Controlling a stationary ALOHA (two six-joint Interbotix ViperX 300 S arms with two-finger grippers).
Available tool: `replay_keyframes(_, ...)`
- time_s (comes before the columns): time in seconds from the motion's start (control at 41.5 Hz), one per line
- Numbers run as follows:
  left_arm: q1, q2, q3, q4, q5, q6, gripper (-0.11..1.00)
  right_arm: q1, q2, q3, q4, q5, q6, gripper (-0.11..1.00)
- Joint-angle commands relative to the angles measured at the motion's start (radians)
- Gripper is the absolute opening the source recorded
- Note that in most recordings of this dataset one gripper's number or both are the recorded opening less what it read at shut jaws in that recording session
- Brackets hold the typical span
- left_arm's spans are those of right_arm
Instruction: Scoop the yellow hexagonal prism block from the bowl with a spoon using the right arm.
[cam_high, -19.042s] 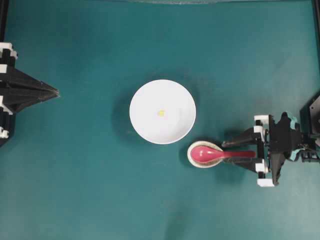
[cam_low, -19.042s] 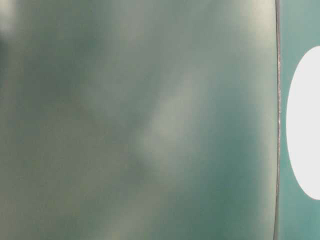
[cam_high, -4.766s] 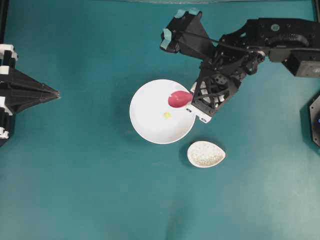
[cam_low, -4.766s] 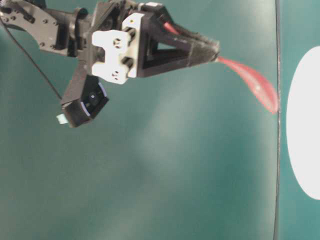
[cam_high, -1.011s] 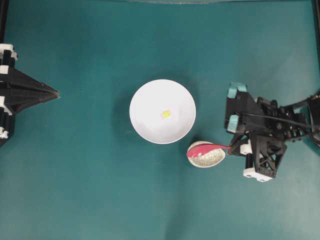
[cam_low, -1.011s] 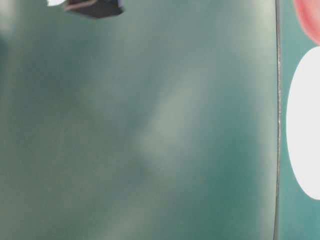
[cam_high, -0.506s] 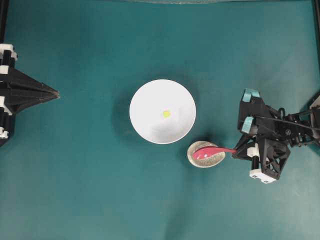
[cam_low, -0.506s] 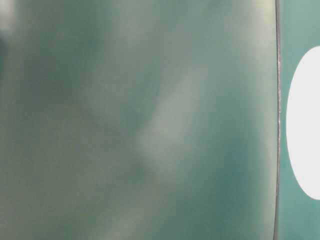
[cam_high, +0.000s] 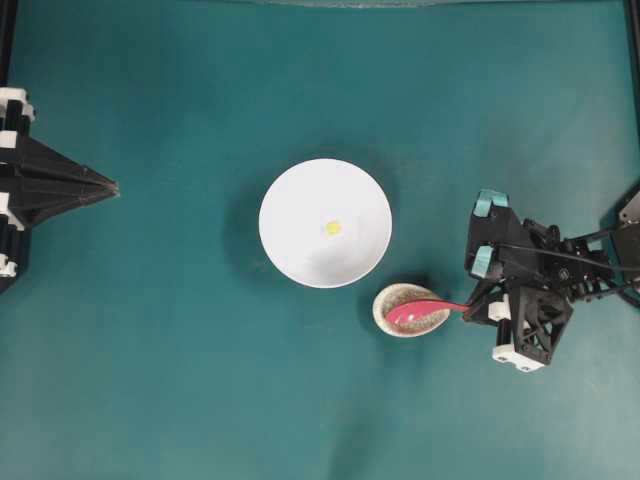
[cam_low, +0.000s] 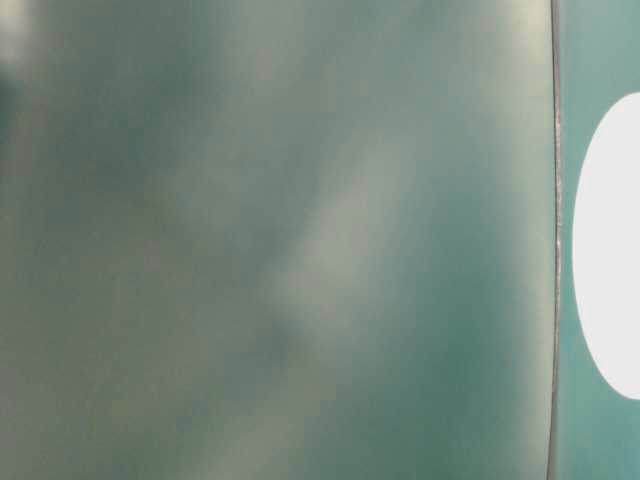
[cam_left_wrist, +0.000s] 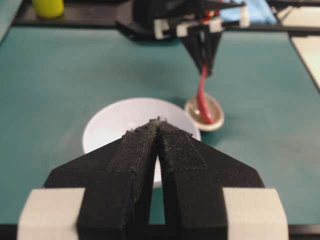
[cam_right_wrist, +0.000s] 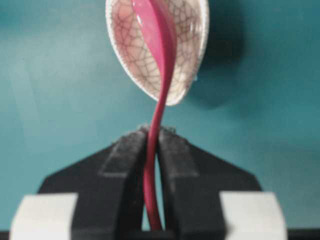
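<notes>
Right fingers (cam_right_wrist: 131, 165) clamped on the spoon (cam_right_wrist: 161, 65) handle, scoop over the small speckled dish (cam_high: 405, 309), left fingers (cam_left_wrist: 141, 150) pressed together and idle; yellow block (cam_high: 332, 228) lying unscooped in the white bowl (cam_high: 290, 250) on the table (cam_high: 150, 380), so scooping apparently not done.

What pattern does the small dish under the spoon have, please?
Off-white with fine brown crackle lines; the dish shows best in the right wrist view.

Bright, even light fills the overhead view, the large round white bowl (cam_high: 325, 223) nearly blown out with soft shadows beside it, while the table-level view is a hazy, unfocused teal blur.
</notes>
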Motion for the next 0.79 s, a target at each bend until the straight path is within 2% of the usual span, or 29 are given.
replay_keyframes(0.0, 0.002, 0.006, -0.031, 0.003, -0.005, -0.002, 0.02, 0.005, -0.011, -0.014, 0.003, -0.008, 0.002, 0.10)
replay_keyframes(0.265, 0.002, 0.006, -0.029, 0.003, -0.008, -0.002, 0.02, 0.005, -0.020, -0.009, 0.003, -0.011, 0.002, 0.11)
replay_keyframes(0.385, 0.002, 0.006, -0.029, 0.003, -0.008, -0.002, 0.02, 0.005, -0.041, -0.002, 0.003, -0.009, 0.002, 0.23)
replay_keyframes(0.506, 0.002, 0.006, -0.029, 0.003, -0.008, -0.002, 0.02, 0.005, -0.055, 0.003, 0.000, -0.009, 0.002, 0.48)
replay_keyframes(0.578, 0.002, 0.006, -0.031, 0.003, -0.009, -0.002, 0.02, 0.005, -0.057, 0.006, -0.005, -0.011, 0.002, 0.56)
replay_keyframes(0.65, 0.002, 0.006, -0.029, 0.003, -0.009, -0.002, 0.02, 0.005, -0.057, 0.006, -0.009, -0.011, 0.002, 0.60)
replay_keyframes(0.77, 0.002, 0.006, -0.029, 0.002, -0.009, -0.002, 0.02, 0.005, -0.057, 0.006, -0.029, -0.011, 0.000, 0.60)
